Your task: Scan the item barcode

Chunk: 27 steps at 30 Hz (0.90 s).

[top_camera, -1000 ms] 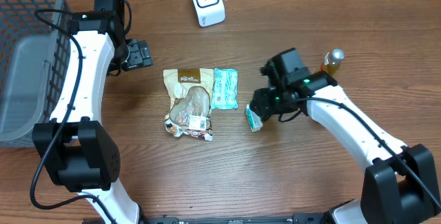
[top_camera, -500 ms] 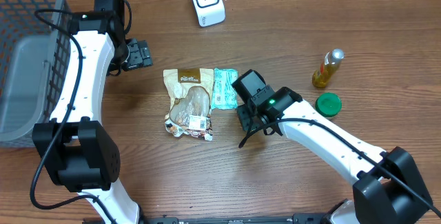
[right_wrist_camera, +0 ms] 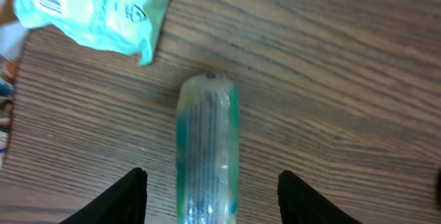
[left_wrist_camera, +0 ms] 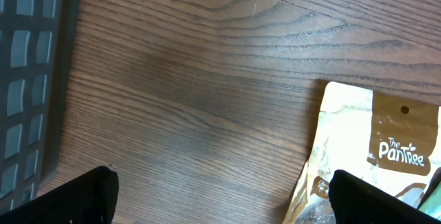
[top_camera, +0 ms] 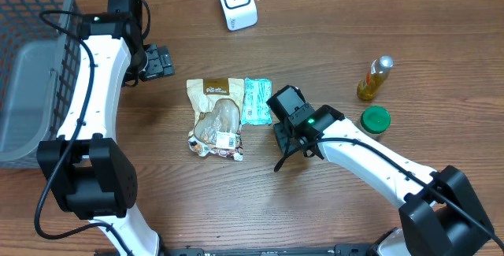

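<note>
Overhead: Pantree snack pouch (top_camera: 216,118) lies mid-table. A mint packet (top_camera: 257,100) touches its right edge, the white scanner (top_camera: 236,1) sits well above it, and an amber bottle (top_camera: 375,78) and green lid (top_camera: 376,119) lie far right. The right gripper (top_camera: 285,136) hangs just right of the pouch.

Right wrist: a clear green tube (right_wrist_camera: 207,148) lies untouched between spread fingers (right_wrist_camera: 131,196).

Left wrist: the left gripper (left_wrist_camera: 220,207), jaws wide apart, hovers between basket (left_wrist_camera: 31,79) and pouch.

table (right_wrist_camera: 331,58): matt grained wood | tube (right_wrist_camera: 207,148): glossy clear plastic | mint packet (right_wrist_camera: 96,10): crinkled shiny film
</note>
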{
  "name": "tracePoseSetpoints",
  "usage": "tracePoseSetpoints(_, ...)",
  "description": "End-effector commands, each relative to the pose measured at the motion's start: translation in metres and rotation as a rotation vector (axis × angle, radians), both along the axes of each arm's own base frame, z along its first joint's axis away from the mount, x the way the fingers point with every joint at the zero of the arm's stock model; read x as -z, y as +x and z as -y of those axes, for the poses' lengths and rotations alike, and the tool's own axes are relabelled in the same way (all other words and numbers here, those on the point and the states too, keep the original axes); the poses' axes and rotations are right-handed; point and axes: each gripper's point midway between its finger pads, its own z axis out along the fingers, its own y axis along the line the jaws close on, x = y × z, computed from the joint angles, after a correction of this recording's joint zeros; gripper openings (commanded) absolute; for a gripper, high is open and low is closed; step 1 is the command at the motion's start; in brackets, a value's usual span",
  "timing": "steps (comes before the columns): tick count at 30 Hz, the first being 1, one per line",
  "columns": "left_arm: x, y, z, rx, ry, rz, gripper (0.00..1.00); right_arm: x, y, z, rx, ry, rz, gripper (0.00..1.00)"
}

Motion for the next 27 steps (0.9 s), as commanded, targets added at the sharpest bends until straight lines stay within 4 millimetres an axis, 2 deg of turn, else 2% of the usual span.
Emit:
tracePoseSetpoints(1,-0.011,0.003,0.001,0.007,0.014,0.031,1.0,0.005,0.001,0.004,0.015,-0.012,0.005,0.57)
tracePoseSetpoints(10,-0.011,0.003,0.001,0.007,0.014,0.031,0.99,0.008,0.001,0.004,0.015,-0.015,0.001,0.56)
tracePoseSetpoints(18,-0.011,0.003,0.001,0.007,0.014,0.031,1.0,0.027,0.0,0.008,0.019,-0.061,-0.033,0.56)
tracePoseSetpoints(27,-0.011,0.003,0.001,0.008,0.014,0.031,1.0,0.013,0.019,0.022,0.06,-0.123,0.044,0.56)
